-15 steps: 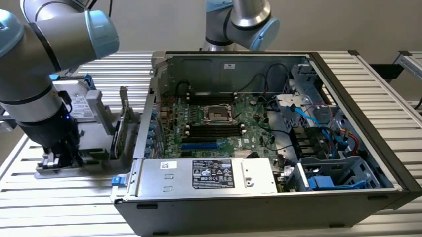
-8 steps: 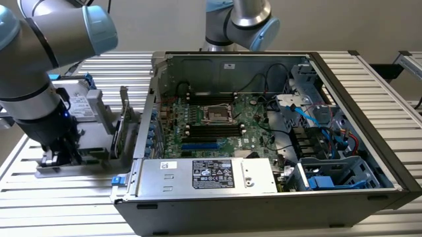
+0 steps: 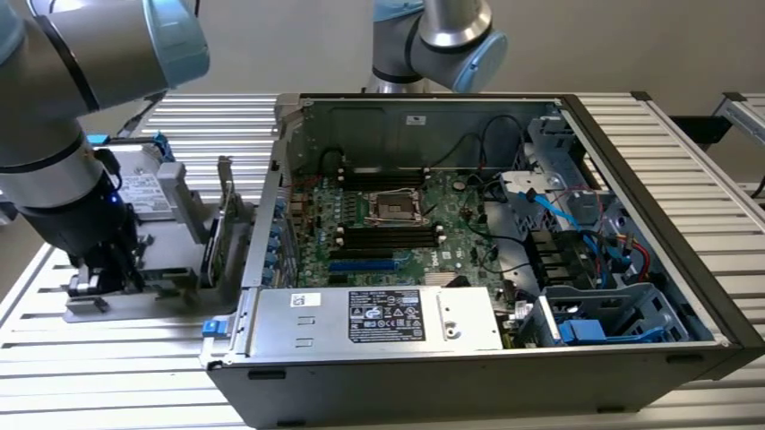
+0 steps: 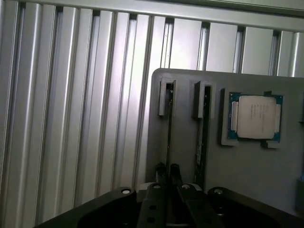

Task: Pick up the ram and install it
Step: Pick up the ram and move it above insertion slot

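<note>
1. The gripper (image 4: 168,176) has its fingers drawn almost together, one on each flat face of the ram (image 4: 169,137). It appears to be pinching the stick by its thin upper edge. In the exterior view the gripper (image 3: 98,285) is low over the parts at that view's left, well apart from the computer.
2. The ram stands on edge in a narrow slot of the grey holder (image 4: 247,166). The holder lies on the slatted table (image 4: 71,118).
3. Handling, as a judgement:
   - The stick is light, stiff and thin, and likely brittle if bent or twisted.
   - The flat faces near the top edge look like the right place to hold it, well clear of the contact edge down in the slot.
   - With such a narrow grip it could pivot, so it wants to be kept upright and square.
4. Just beside it, a second stick (image 4: 202,142) sits in the neighbouring slot. Beyond that, a processor chip (image 4: 256,116) lies flat in its own recess.
5. An upright expansion card (image 3: 224,215) stands in the holder, at its end nearest the open case (image 3: 669,269).
6. Inside the case, the motherboard (image 3: 418,224) shows dark memory slots (image 3: 389,235) on either side of the processor socket (image 3: 395,206). The power supply (image 3: 371,318) is along the near side.
</note>
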{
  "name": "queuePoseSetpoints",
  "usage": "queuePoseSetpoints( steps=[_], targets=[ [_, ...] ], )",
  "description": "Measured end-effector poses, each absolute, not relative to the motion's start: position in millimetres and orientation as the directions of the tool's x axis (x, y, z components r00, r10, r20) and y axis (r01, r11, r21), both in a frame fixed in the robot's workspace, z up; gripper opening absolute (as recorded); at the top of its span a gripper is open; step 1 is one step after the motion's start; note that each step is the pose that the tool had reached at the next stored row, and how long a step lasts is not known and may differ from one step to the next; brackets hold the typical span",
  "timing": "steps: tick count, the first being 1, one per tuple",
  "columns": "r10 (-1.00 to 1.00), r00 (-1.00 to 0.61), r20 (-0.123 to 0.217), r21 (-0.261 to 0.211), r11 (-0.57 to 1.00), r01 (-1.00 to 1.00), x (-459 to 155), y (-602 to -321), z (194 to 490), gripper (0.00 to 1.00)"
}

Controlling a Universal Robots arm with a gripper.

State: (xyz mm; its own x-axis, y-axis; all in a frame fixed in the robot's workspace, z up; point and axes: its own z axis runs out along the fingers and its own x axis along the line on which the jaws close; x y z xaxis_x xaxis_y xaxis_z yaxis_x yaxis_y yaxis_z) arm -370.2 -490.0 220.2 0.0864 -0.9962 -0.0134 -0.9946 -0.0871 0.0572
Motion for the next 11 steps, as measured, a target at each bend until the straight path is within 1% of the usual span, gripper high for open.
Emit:
queuePoseSetpoints(
  steps=[11],
  targets=[
    [-0.996,0.085,-0.023,0.056,-0.086,-0.995,-369.8,-490.0,246.5,0.13]
  ],
)
